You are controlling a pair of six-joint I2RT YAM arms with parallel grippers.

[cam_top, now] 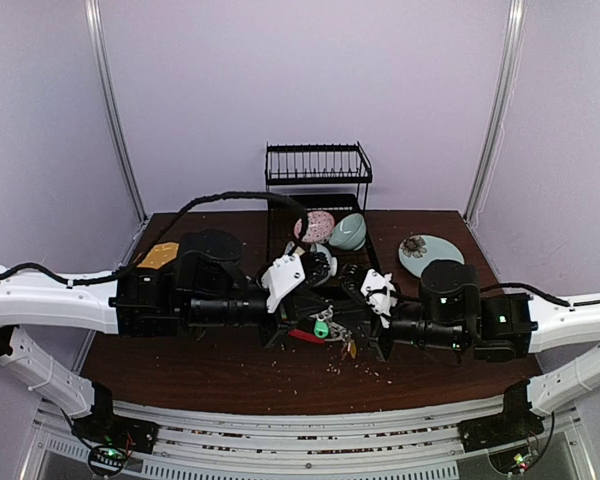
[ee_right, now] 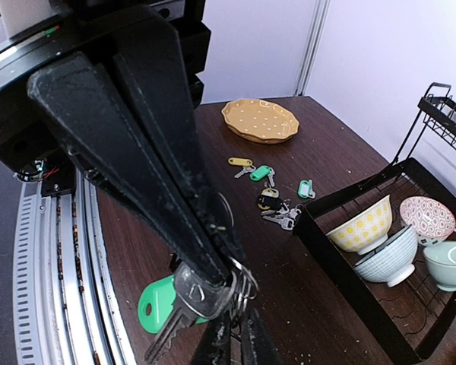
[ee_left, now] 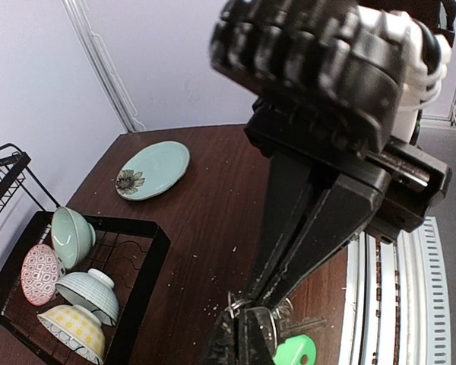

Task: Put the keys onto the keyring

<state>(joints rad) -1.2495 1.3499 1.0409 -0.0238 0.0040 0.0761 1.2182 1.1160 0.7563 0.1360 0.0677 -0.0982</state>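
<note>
My left gripper [cam_top: 320,312] and right gripper [cam_top: 352,322] meet tip to tip above the table's front middle. The left gripper [ee_right: 216,277] is shut on a silver key [ee_right: 197,296] with a green tag [ee_right: 156,303]. The right gripper [ee_right: 237,338] is shut on small split rings [ee_right: 247,283] hanging at the key's head. The left wrist view shows the same pinch [ee_left: 239,334] and the green tag [ee_left: 292,353]. The keyring's red sleeve [cam_top: 305,337] shows under the grippers; its ring is mostly hidden. More keys with yellow [ee_right: 239,161], green [ee_right: 260,172] and teal [ee_right: 305,188] tags lie on the table.
A black dish tray [cam_top: 276,250] holds several bowls [cam_top: 347,232], with a wire rack [cam_top: 318,163] behind it. A teal plate [cam_top: 430,252] lies at the back right and a yellow plate [cam_top: 160,255] at the back left. Crumbs dot the dark wooden table [cam_top: 230,375].
</note>
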